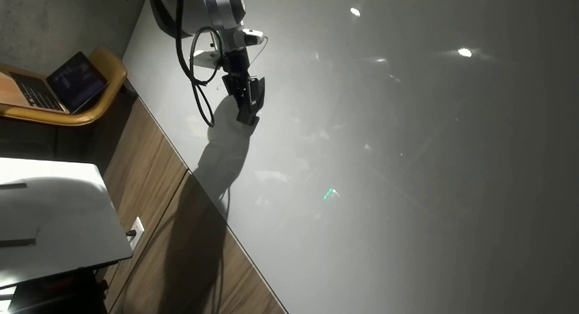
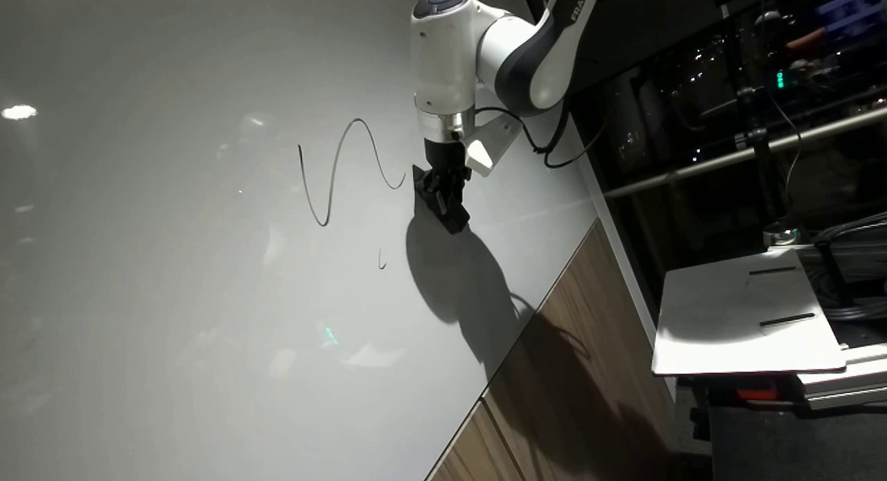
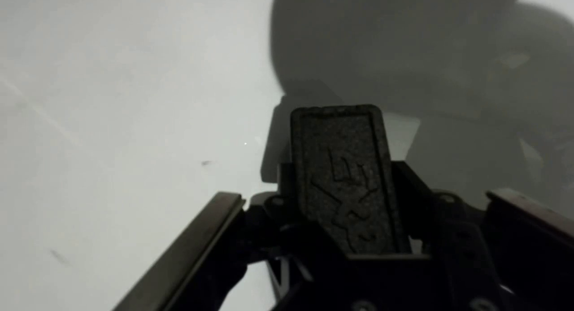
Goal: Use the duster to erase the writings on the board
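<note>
The duster (image 3: 341,167) is a dark grey-black block held between the fingers of my gripper (image 3: 344,190), which is shut on it. In an exterior view the gripper (image 2: 442,190) and duster (image 2: 455,221) are close to the pale glossy board (image 2: 173,273). I cannot tell whether the duster touches it. The writings, a zigzag line (image 2: 333,174) with a small squiggle (image 2: 381,263) below, lie just beside the duster's edge. In the exterior view with the laptop, the gripper (image 1: 246,99) and arm hide most of the zigzag. The wrist view shows only faint smudges (image 3: 206,163) on the board.
Wood panelling (image 1: 149,160) with a socket (image 1: 137,232) borders the board's lower edge. A white table top (image 2: 745,318) stands off the board. A laptop (image 1: 74,85) rests on a yellow chair (image 1: 120,72). The arm's cable (image 1: 181,47) hangs in loops. Green light reflections (image 1: 329,193) show on the board.
</note>
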You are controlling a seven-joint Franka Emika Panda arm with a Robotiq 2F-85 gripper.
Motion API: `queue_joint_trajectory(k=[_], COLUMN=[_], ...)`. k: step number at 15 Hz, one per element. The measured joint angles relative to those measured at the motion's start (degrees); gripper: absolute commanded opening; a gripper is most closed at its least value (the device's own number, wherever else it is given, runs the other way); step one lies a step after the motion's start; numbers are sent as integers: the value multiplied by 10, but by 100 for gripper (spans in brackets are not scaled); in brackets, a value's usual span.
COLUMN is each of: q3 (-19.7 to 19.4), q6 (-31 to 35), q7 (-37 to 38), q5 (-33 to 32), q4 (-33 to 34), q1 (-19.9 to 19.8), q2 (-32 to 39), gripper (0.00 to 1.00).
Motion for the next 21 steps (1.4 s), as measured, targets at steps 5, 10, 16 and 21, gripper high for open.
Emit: queue_joint_trajectory(k=[5, 10, 16, 21], q3=[-12, 1, 37, 37], q6=[-32, -96, -111, -110], q7=[-26, -43, -42, -42], q5=[1, 34, 48, 55], q4=[5, 35, 78, 82], q1=[-10, 20, 61, 61], q2=[-5, -25, -42, -38], gripper=[30, 30, 30, 30])
